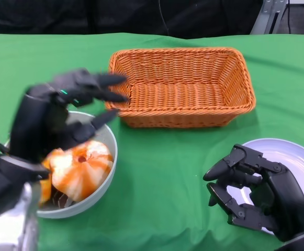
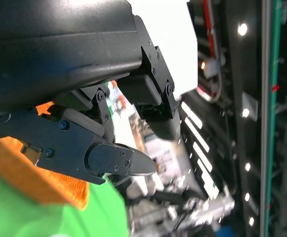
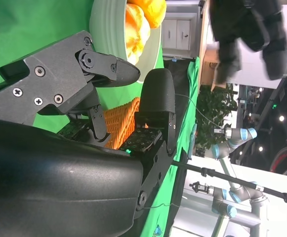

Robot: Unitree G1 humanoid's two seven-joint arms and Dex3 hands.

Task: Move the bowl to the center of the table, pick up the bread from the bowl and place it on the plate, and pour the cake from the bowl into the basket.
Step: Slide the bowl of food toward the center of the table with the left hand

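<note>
A pale grey bowl (image 1: 108,159) stands at the near left of the green table. It holds a round orange-and-white pastry (image 1: 81,167) and a smaller orange piece (image 1: 46,189); I cannot tell which is the bread and which the cake. My left hand (image 1: 63,112) hovers over the bowl's far side, blurred, fingers spread toward the basket and holding nothing. The right hand (image 1: 254,193) hangs over the near left edge of the white plate (image 1: 295,157), fingers loosely bent and apart, empty. The right wrist view shows the bowl (image 3: 101,19), the pastry (image 3: 136,24) and my left hand (image 3: 247,34).
An empty orange wicker basket (image 1: 183,86) sits at the middle back, its near left corner close to my left fingertips. Bare green cloth (image 1: 162,198) lies between bowl and plate. The basket (image 2: 34,177) edge shows in the left wrist view.
</note>
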